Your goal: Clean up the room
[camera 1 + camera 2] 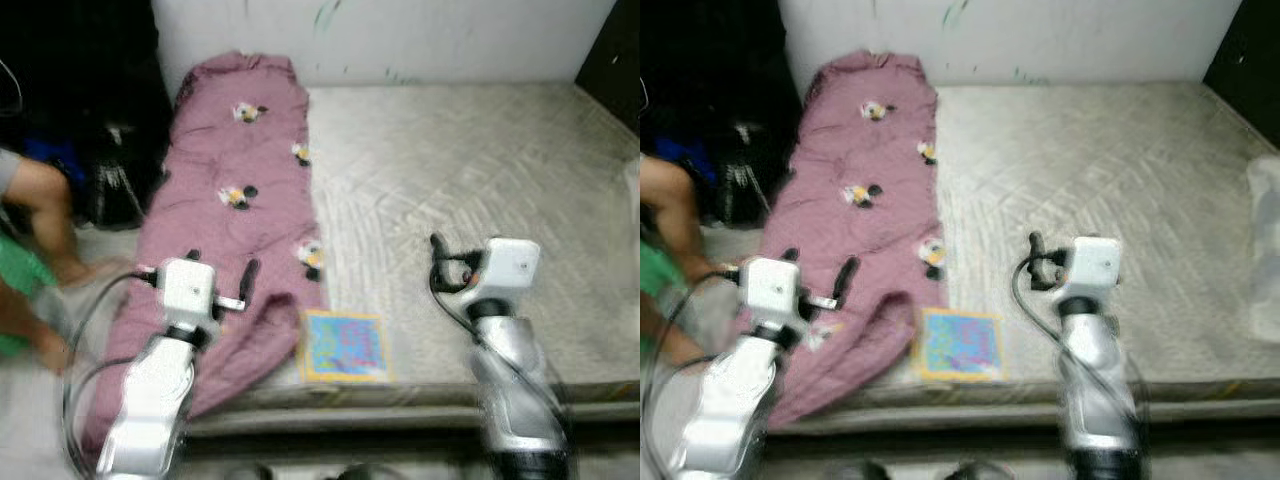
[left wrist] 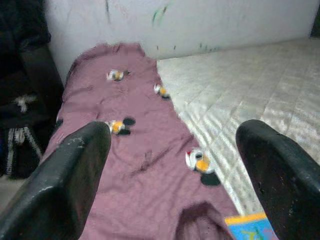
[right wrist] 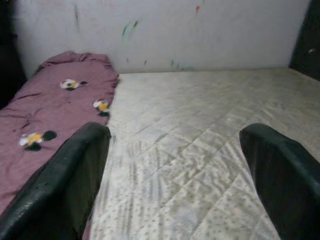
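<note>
Two claws raised over the near edge of a bare mattress, both spread wide and empty: left claw above the lower end of a mauve blanket, right claw above open quilted ticking. Blanket laid in a long strip down the left side of the mattress, printed with small cartoon figures, near end drooping over the edge. Flat, colourful book at the near edge, just beside the blanket's fold, between the arms. Person's bare leg at far left, beside a dark heap of bags.

Likely step in hand: picking up the book or gathering the blanket; which one not yet decided by the pose. For the book: approach low from the free edge, one finger slid underneath, since flat on soft ticking. For the blanket: pinch at a raised fold near the left claw, not flat cloth. Caution near the leg at left.
</note>
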Tool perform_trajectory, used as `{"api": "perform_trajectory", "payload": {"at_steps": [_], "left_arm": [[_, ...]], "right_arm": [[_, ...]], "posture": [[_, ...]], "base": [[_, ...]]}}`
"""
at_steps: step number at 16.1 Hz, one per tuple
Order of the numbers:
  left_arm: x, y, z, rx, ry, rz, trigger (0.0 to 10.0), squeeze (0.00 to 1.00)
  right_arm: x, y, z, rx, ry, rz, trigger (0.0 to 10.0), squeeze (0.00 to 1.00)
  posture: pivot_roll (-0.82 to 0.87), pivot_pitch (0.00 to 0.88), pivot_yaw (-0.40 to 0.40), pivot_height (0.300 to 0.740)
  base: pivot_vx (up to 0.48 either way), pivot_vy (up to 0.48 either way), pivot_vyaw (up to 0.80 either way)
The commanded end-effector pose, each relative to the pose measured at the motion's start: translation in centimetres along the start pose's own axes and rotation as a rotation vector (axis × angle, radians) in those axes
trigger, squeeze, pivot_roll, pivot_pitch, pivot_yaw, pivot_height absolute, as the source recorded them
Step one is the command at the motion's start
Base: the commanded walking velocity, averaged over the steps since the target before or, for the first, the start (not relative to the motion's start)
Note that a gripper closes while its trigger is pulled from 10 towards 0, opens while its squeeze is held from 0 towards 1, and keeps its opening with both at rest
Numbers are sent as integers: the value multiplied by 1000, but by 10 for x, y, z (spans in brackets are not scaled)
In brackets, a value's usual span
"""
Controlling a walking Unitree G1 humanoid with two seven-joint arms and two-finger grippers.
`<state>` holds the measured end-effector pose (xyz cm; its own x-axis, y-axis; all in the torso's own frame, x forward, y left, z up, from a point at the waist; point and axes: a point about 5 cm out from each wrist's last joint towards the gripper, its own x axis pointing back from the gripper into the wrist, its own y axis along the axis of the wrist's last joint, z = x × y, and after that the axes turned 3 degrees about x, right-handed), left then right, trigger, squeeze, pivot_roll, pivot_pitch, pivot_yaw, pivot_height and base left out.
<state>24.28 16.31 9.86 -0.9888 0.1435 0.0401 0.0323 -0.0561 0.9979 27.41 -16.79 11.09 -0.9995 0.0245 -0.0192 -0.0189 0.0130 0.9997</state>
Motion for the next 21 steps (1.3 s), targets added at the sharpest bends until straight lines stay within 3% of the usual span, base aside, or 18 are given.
{"api": "perform_trajectory", "payload": {"at_steps": [1, 11, 17, 21], "left_arm": [[-2, 5, -3, -1, -15, -18, 10000, 0], [-2, 5, -4, 6, -9, -20, 10000, 0], [-3, 6, -2, 1, 13, -29, 10000, 0], [8, 4, 4, 1, 95, -34, 10000, 0]], "right_arm": [[0, 2, -6, 15, -16, -6, 10000, 0], [-1, 2, -6, 32, -2, -2, 10000, 0], [1, -2, -4, 36, 8, 12, 10000, 0], [-8, -3, 6, 41, 84, 25, 10000, 0]], "posture": [[-26, 30, -17, 740], [-29, 42, -30, 740], [-21, 35, -32, 740], [36, 36, -104, 740]], "base": [[0, -341, 0], [0, -337, 0], [0, 0, 0], [0, 0, 0]]}}
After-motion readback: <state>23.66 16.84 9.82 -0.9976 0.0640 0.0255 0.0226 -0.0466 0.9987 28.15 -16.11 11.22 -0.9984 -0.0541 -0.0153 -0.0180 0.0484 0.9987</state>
